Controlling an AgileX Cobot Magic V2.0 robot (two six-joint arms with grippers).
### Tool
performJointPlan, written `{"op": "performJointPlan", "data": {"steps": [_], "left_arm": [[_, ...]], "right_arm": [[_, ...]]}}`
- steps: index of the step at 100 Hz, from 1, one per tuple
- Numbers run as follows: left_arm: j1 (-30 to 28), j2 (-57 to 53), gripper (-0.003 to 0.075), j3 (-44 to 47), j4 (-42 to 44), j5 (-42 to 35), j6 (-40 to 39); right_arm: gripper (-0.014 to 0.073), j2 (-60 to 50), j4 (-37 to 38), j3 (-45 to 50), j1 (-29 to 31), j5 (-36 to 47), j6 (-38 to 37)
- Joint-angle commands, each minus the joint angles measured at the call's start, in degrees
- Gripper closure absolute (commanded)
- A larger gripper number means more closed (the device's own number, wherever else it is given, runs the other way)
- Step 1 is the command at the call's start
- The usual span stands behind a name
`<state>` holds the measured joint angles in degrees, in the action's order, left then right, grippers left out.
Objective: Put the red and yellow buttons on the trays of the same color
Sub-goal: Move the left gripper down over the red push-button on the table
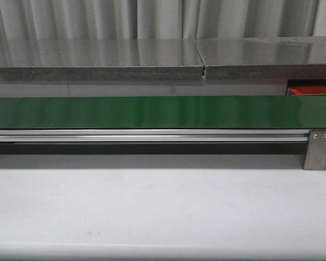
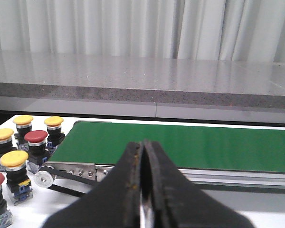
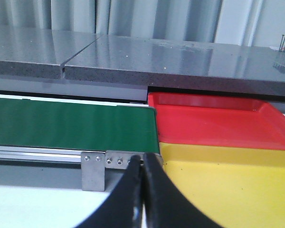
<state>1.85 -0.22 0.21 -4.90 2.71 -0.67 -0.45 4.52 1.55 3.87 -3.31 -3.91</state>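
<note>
A long glossy green belt point(image 1: 152, 111) spans the white bench point(image 1: 152, 212), backed by a grey stone ledge point(image 1: 98, 60). At the belt's right end lie two flat trays side by side and touching: a bright red tray point(image 3: 213, 121) on the far side, and a yellow tray point(image 3: 237, 185) on the near side. Off the belt's left end, near the bench's left edge, stand the buttons, each a domed cap on a dark body with a blue base: yellow-capped buttons point(image 2: 14, 159) and red-capped buttons point(image 2: 36, 137), clustered but apart. The left gripper point(image 2: 142, 190) and the right gripper point(image 3: 142, 194) each show black fingers pressed together, grasping nothing.
</note>
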Motion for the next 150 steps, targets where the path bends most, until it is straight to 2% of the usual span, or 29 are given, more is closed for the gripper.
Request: {"op": "performJointPlan", "data": {"steps": [1, 34, 49, 68, 75, 92, 106, 143, 150], "left_arm": [[-0.2, -1.9, 0.0741, 1.5, -0.5, -3.9, -0.6], [-0.2, -1.9, 0.0741, 1.0, -0.6, -5.7, -0.6], [-0.2, -1.1, 0.0741, -2.6, -4.5, -1.9, -0.6], [-0.2, 7.3, 0.0741, -13.0, -4.7, 2.9, -0.6], [-0.2, 12.3, 0.0741, -18.7, -4.4, 7.3, -0.6], [-0.2, 24.3, 0.0741, -33.6, -2.3, 23.4, -0.6], [-0.2, 31.6, 0.0741, -40.8, -2.6, 26.4, -0.6], [-0.2, 39.7, 0.0738, -42.3, -4.4, 27.9, -0.6], [-0.2, 40.6, 0.0701, -42.3, -4.1, 29.0, -0.1]], "right_arm": [[0.0711, -1.1, 0.7, -1.3, -0.1, 4.2, 0.0], [0.0711, -1.1, 0.7, -1.3, -0.1, 4.2, 0.0], [0.0711, -1.1, 0.7, -1.3, -0.1, 4.2, 0.0], [0.0711, -1.1, 0.7, -1.3, -0.1, 4.2, 0.0], [0.0711, -1.1, 0.7, -1.3, -0.1, 4.2, 0.0], [0.0711, -1.1, 0.7, -1.3, -0.1, 4.2, 0.0], [0.0711, -1.1, 0.7, -1.3, -0.1, 4.2, 0.0], [0.0711, -1.1, 0.7, -1.3, -0.1, 4.2, 0.0], [0.0711, -1.1, 0.7, -1.3, -0.1, 4.2, 0.0]]}}
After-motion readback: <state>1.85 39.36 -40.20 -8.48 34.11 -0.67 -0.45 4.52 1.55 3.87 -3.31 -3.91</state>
